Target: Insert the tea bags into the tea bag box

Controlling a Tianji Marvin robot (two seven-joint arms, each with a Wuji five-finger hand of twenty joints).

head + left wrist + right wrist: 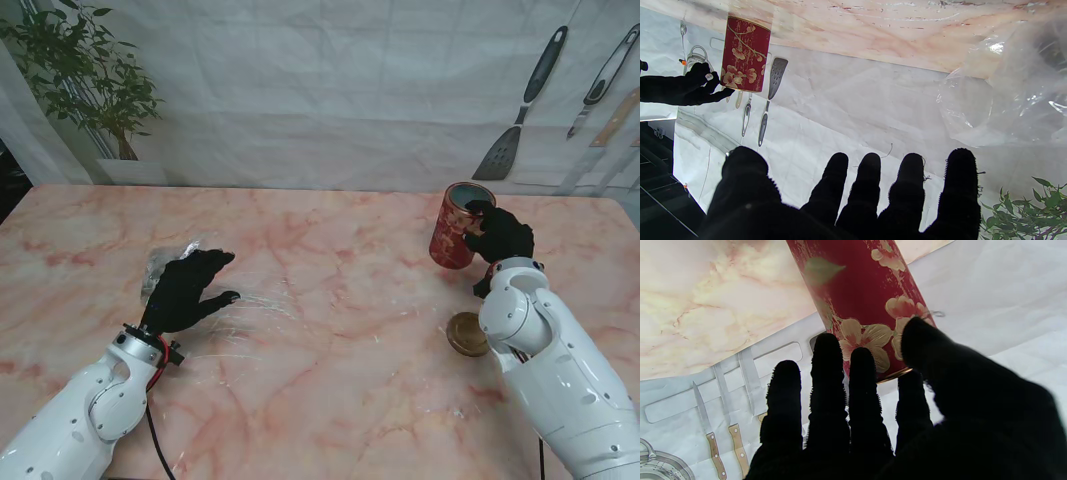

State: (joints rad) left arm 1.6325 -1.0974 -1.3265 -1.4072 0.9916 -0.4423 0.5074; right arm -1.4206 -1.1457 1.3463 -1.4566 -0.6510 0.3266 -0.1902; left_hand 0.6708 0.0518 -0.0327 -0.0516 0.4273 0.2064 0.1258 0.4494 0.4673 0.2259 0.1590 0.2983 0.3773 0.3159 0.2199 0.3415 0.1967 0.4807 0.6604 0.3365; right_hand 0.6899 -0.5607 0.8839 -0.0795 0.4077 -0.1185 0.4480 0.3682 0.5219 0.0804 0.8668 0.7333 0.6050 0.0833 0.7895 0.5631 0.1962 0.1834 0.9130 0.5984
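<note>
While the red floral tea bag box point(460, 225) stands open on the far right of the tabletop point(330, 330), nothing seems to have gone into it yet, so I judge the task to be at its very start. Its round golden lid point(467, 334) lies flat on the tabletop nearer to me, well apart from the tin and close beside the right forearm. The right hand point(497, 234) is at the box's rim and side: in the right wrist view the thumb and fingers point(826, 373) lie spread along the red wall, gripping it at the rim between them, so I read it as holding the box.

On the left side, the left hand point(186, 290) hovers with its fingers spread apart and holds nothing. Just beyond its fingertips lies a crumpled clear plastic bag point(168, 265), which probably contains the tea bags, though its contents are too indistinct to confirm.

Still left, by my reckoning: getting a tea bag out of the plastic, carrying it across to the tin, dropping it through the open mouth, and repeating.
</note>
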